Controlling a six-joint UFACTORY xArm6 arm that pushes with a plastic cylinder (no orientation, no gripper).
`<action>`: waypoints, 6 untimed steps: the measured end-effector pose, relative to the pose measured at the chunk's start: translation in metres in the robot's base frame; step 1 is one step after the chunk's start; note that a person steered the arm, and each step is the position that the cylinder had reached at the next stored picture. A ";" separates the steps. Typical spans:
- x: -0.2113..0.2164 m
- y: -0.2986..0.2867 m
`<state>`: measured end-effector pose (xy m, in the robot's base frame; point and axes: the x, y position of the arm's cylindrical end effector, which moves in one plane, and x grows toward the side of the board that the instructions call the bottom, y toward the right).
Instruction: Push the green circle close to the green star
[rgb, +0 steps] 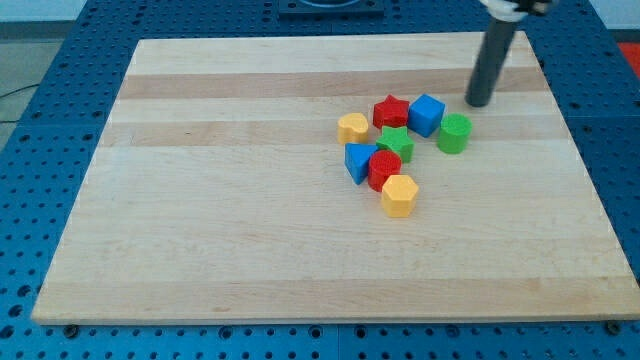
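1. Jaws: none fitted. I end in a straight dark rod, so nothing opens or closes and I have hold of nothing. My tip (479, 103) rests on the wooden table (220, 210) near its top right corner, touching no block.

2. Green circle (454, 133): stands just below my tip and slightly toward the table's left edge, apart from the rod. It sits just beside the blue cube (427, 115), on that cube's right; I cannot tell whether the two touch.

3. Green star (396, 143): lies toward the table's left edge from the green circle, near it but with bare board between them. It is at the middle of the cluster.

4. Red star (391, 111): at the top of the cluster, pressed against the blue cube's left side and directly above the green star.

5. Yellow heart-like block (353, 128): left of the red star, the block nearest the table's left edge.

6. Blue triangular block (358, 161): below the yellow one, touching a red rounded block (384, 169) on its right; exact shape of the red one is unclear.

7. Yellow hexagon (399, 195): lowest of the group, against the red rounded block's lower side.

8. All eight blocks sit in the table's right half, around its middle line.
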<state>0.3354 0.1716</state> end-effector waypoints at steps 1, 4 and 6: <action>0.030 -0.027; 0.052 0.011; 0.094 -0.037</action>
